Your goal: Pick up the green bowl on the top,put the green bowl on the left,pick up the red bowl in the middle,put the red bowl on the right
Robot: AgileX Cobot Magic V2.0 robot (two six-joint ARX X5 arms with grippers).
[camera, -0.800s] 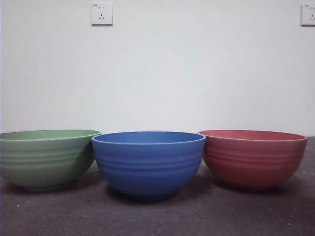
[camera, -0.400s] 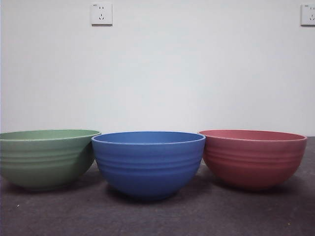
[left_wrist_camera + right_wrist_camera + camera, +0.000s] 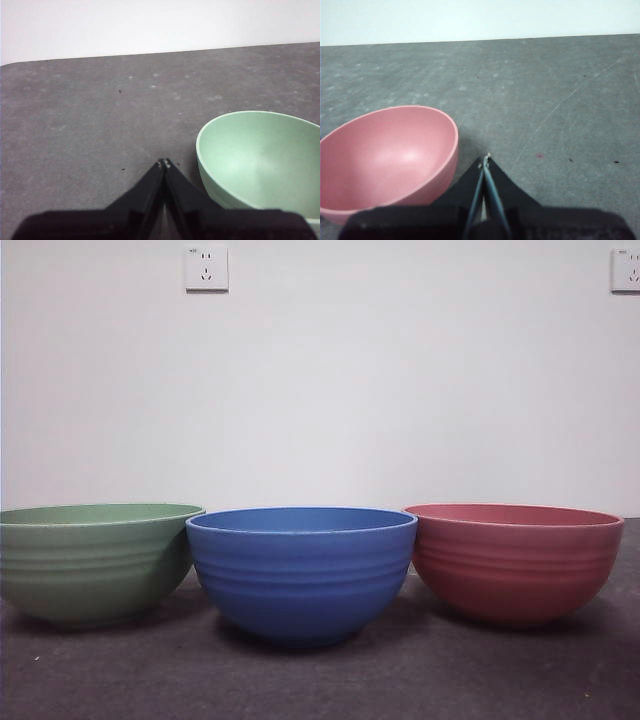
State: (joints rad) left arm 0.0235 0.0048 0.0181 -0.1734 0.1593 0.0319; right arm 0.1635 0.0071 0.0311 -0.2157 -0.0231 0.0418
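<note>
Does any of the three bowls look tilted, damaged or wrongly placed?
Nothing stands out. The sage-green matte bowl, the blue ridged bowl and the pinkish-red matte bowl stand upright in a row on the grey table, intact and empty as far as the wrist views show.

The right end effector, jaws closed, hangs beside the red bowl

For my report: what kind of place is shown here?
Probably an indoor test bench, not a kitchen: three empty bowls on a grey mat, a bare white wall, and a wall socket.
</note>
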